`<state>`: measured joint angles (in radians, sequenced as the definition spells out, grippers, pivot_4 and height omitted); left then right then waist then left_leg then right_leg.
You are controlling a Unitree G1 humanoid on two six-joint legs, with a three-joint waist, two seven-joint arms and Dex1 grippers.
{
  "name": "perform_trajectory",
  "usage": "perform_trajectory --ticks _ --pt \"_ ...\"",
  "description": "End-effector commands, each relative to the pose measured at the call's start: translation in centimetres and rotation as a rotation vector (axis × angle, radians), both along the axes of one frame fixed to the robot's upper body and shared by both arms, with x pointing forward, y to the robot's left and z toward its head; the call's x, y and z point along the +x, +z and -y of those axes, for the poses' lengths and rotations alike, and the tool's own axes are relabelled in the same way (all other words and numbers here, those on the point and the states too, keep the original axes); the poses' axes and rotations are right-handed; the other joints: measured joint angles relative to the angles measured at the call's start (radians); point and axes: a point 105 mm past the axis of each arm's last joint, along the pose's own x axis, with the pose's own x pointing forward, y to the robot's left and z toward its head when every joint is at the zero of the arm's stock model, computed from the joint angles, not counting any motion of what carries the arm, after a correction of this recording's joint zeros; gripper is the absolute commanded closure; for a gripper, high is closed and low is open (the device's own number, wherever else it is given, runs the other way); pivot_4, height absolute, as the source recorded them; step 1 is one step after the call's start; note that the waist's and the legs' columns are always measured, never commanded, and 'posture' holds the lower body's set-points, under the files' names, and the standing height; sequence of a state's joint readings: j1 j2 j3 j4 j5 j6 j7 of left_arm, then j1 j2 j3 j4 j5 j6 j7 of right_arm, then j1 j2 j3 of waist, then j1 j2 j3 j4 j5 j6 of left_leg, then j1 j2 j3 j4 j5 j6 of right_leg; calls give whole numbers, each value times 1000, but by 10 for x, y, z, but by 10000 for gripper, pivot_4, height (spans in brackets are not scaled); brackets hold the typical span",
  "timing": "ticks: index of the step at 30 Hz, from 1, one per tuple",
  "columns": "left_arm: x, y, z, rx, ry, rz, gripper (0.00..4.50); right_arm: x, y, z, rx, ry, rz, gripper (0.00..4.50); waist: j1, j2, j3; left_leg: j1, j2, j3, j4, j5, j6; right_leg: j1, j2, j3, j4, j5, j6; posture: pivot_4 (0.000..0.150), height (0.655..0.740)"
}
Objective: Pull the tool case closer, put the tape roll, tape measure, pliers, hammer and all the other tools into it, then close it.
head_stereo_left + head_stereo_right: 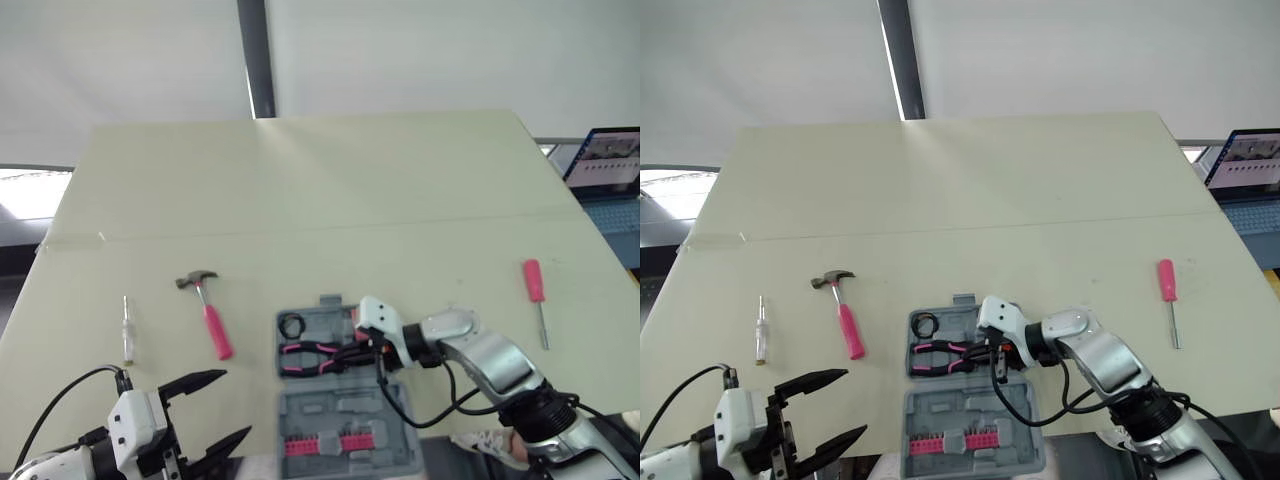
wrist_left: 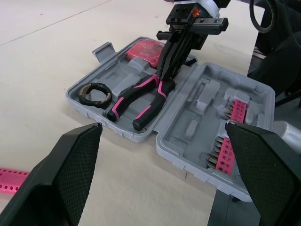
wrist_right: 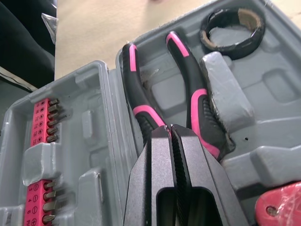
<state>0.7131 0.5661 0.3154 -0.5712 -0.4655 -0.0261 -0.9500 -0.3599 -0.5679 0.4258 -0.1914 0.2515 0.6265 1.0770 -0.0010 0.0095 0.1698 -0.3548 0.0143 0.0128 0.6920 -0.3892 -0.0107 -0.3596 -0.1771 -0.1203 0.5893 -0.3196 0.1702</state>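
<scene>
Step in hand: pliers (image 1: 310,358) being seated in the open tool case (image 1: 325,322), beside the tape roll (image 1: 291,325).
- Right gripper (image 1: 357,352): fingers closed at the pliers' head, seemingly pinching it.
- Left gripper (image 1: 237,404): wide open, empty.
- Outstanding on your table (image 1: 300,200): hammer (image 1: 210,315), pink screwdriver (image 1: 537,295), small screwdriver (image 1: 127,330).

Next: you release, lift clear, then fetch the hammer.

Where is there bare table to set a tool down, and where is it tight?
The far half of the table, beyond the hammer, is bare, as is the strip between the tool case and the pink screwdriver. Crowded: the near left, where the open left gripper hangs near the hammer, and the case, with the right gripper over the pliers.
</scene>
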Motion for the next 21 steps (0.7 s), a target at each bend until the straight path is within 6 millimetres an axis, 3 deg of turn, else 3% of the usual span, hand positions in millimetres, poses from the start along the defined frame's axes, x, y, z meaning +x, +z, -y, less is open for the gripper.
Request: perform_trajectory --ticks 1,21 --pt "0 5 3 1 -13 16 0 -4 4 -4 28 20 9 43842 0 0 0 0 0 0 0 0 0 0 0 0 0 0 0 1500 7373" --pt "-1 5 3 3 -19 16 0 -9 -42 12 -160 24 -41 43842 0 -4 -5 2 0 0 0 0 0 2 0 0 0 0 0 1500 7373"
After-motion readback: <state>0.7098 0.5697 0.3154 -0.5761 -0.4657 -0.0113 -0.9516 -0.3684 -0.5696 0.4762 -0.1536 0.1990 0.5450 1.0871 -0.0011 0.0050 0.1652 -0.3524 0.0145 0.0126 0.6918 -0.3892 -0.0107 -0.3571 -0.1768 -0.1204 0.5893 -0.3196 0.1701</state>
